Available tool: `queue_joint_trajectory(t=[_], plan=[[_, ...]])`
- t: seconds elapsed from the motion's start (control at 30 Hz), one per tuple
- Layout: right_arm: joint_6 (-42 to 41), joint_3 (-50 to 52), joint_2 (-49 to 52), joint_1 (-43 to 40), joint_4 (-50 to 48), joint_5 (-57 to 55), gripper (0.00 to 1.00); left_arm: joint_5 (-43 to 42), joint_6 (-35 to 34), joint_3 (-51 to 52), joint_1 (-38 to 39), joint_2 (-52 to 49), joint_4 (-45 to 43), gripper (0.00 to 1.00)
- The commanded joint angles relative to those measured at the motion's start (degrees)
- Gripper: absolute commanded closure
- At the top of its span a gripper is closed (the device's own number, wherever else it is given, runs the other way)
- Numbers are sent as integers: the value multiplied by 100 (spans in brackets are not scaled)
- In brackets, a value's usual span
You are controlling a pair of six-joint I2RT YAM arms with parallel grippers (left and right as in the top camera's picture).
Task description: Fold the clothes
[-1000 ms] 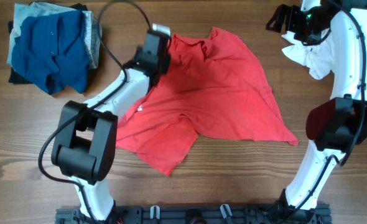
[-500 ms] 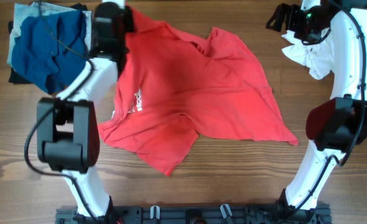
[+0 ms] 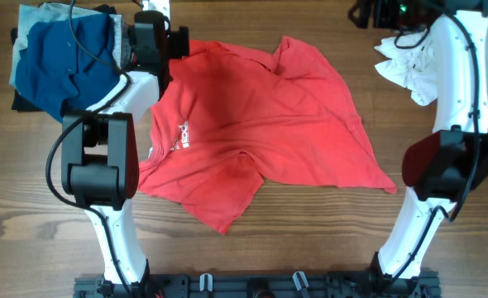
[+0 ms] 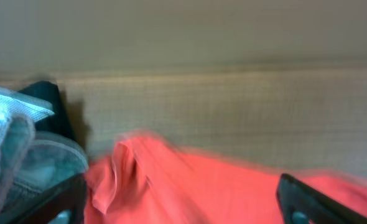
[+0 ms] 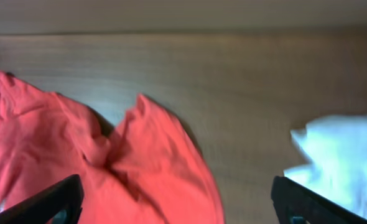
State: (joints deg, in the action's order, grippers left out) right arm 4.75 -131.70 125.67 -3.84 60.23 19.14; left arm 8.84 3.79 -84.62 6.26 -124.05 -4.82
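A red T-shirt [image 3: 260, 124] lies spread, still wrinkled, across the middle of the table. My left gripper [image 3: 163, 40] hovers at the shirt's far left corner, next to the pile of clothes. In the left wrist view its fingers [image 4: 308, 202] stand wide apart with only the red shirt [image 4: 196, 186] below them, so it is open and holds nothing. My right gripper [image 3: 370, 12] is at the far right edge, above the white garment [image 3: 409, 70]. The right wrist view shows it [image 5: 180, 211] open too, with red shirt [image 5: 152, 162] beneath and white cloth [image 5: 345, 162] to the right.
A pile of folded clothes with a blue shirt [image 3: 62, 62] on top sits at the far left, seen as grey cloth [image 4: 22, 149] in the left wrist view. The crumpled white garment lies at the far right. Bare wooden table [image 3: 310, 240] surrounds the shirt.
My left gripper pulled the shirt's far left corner up and to the left, spreading that side, then opened and let it go. The right gripper shifted slightly toward the far edge.
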Motion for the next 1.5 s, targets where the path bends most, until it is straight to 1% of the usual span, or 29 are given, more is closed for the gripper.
queue_joint_trajectory(t=[0.0, 0.1, 0.17, 0.27, 0.33, 0.47, 0.67, 0.7, 0.93, 1.0, 1.1, 1.2, 1.37, 1.43, 1.47], plan=[[688, 15, 236, 437, -420, -269, 6, -28, -522, -90, 76, 844, 1123, 0], [723, 15, 573, 793, -809, -763, 5, -28, -968, -90, 138, 1495, 2026, 0], [605, 15, 850, 1003, -1043, -979, 4, -28, -1217, -90, 177, 1882, 2487, 0], [33, 15, 1285, 1248, -1377, -1163, 5, -28, -1467, -90, 240, 2409, 3099, 0], [-337, 15, 1574, 1399, -1591, -1172, 5, -48, -1480, -90, 291, 2656, 3399, 0], [-632, 15, 2055, 1637, -1902, -1226, 5, -46, -1499, -90, 391, 2793, 3694, 0], [-640, 15, 2361, 1744, -2081, -1670, 6, -48, -1502, -87, 448, 2767, 4013, 0], [-638, 15, 2376, 1744, -2087, -1694, 8, -48, -1502, -87, 450, 2767, 4044, 0], [-636, 15, 2415, 1738, -2181, -2072, 34, -48, -1499, -87, 450, 2767, 4166, 0], [-634, 15, 2424, 1735, -2175, -2068, 38, -46, -1497, -87, 450, 2767, 4166, 0], [-625, 15, 2551, 1733, -2205, -2068, 38, -46, -1497, -87, 450, 2767, 4179, 0], [-629, 15, 2653, 1733, -2181, -2065, 41, -48, -1499, -87, 450, 2767, 4179, 0], [-645, 15, 2695, 1733, -2149, -2044, 51, -48, -1497, -87, 450, 2767, 4179, 0], [-647, 15, 2695, 1733, -2173, -2044, 62, -48, -1497, -87, 450, 2767, 4177, 0], [-651, 15, 2695, 1733, -2173, -2046, 70, -48, -1497, -87, 450, 2767, 4177, 0]])
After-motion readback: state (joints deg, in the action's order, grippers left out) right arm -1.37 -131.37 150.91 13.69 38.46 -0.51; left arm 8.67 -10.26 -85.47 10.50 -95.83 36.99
